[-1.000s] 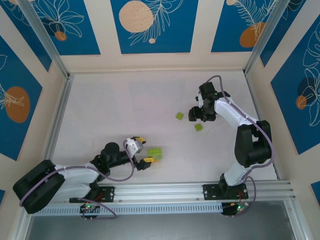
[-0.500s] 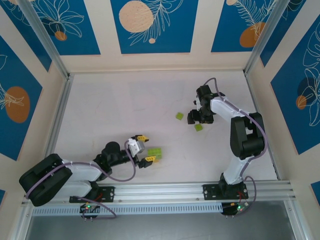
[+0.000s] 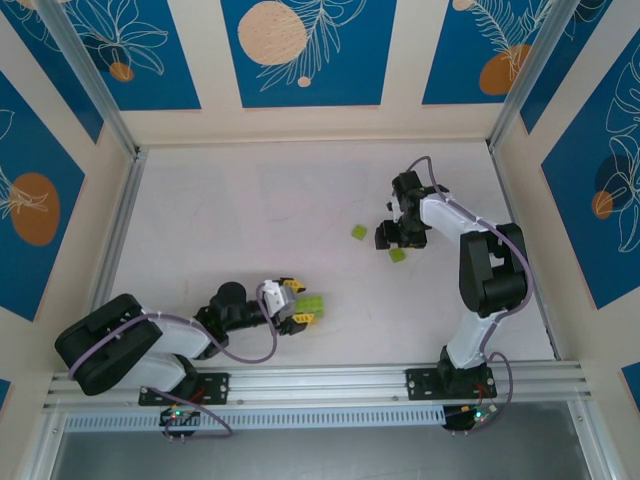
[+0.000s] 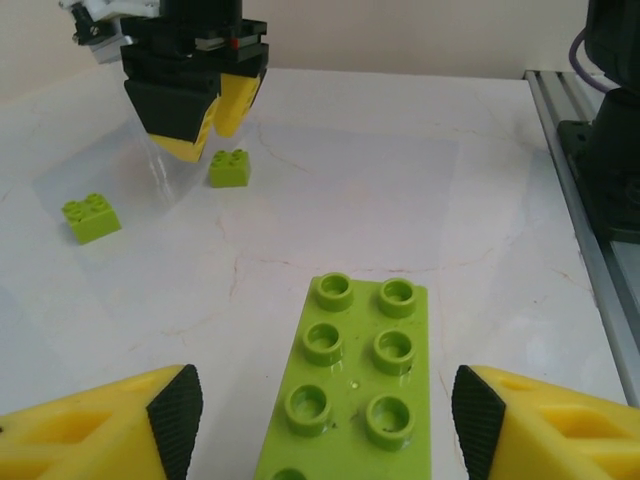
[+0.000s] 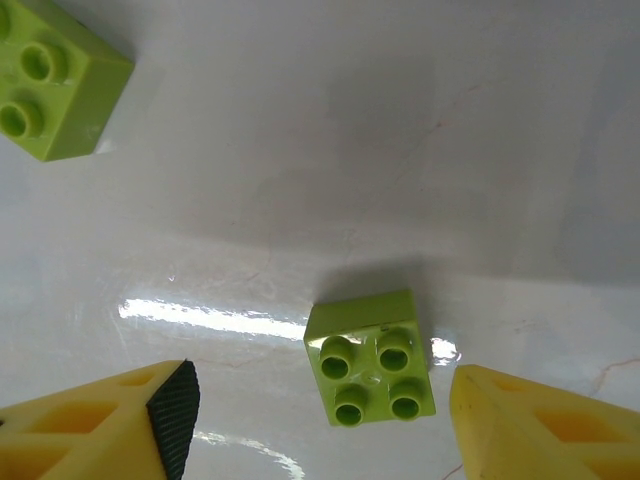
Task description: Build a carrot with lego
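White table (image 3: 250, 220), glossy, perhaps marbled, ringed by blue leaf-patterned wall panels (image 3: 308, 50).

Long green brick (image 4: 352, 385) runs off bottom edge, near end unseen; corner brick (image 5: 55, 95) cropped top-left

Bare tabletop (image 3: 220, 210) lies open across the far left; right of centre, the right gripper (image 3: 393, 240), a far green brick (image 3: 359, 232) and a near green brick (image 3: 397, 255) crowd the passage.
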`<state>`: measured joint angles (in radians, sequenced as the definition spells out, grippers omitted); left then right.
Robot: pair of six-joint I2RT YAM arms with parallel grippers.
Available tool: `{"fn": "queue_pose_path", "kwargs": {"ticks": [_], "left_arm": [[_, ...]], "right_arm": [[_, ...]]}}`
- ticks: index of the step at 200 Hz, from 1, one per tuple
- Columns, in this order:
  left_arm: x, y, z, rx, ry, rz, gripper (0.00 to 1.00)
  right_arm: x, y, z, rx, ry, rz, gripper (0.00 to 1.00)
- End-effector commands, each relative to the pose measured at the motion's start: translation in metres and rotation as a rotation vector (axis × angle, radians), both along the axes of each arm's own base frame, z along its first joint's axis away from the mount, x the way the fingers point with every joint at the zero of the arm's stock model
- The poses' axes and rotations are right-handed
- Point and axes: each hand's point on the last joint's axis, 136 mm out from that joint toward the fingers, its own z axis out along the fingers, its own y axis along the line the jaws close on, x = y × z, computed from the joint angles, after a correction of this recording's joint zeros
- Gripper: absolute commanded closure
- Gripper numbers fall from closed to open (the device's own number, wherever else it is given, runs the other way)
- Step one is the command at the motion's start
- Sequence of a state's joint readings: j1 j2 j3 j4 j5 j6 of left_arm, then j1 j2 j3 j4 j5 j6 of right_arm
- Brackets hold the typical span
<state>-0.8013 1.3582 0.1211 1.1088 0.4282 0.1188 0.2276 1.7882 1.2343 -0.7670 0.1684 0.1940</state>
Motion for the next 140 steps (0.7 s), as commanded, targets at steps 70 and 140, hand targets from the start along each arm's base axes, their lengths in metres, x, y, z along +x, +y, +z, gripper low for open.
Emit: {"fn": "queue_pose_path", "kwargs": {"ticks": [70,140], "left_arm": [[-0.01,-0.01,0.005,-0.03,-0.029,-0.085,0.46],[-0.009,-0.009,0.002,-0.026,-0.023,-0.085,0.56]], "right_arm": [[0.004,-0.002,-0.017,-0.031,0.017,0.058,0.31],[-0.004,-0.005,-0.026,-0.044,0.045,0.065,0.32]]}}
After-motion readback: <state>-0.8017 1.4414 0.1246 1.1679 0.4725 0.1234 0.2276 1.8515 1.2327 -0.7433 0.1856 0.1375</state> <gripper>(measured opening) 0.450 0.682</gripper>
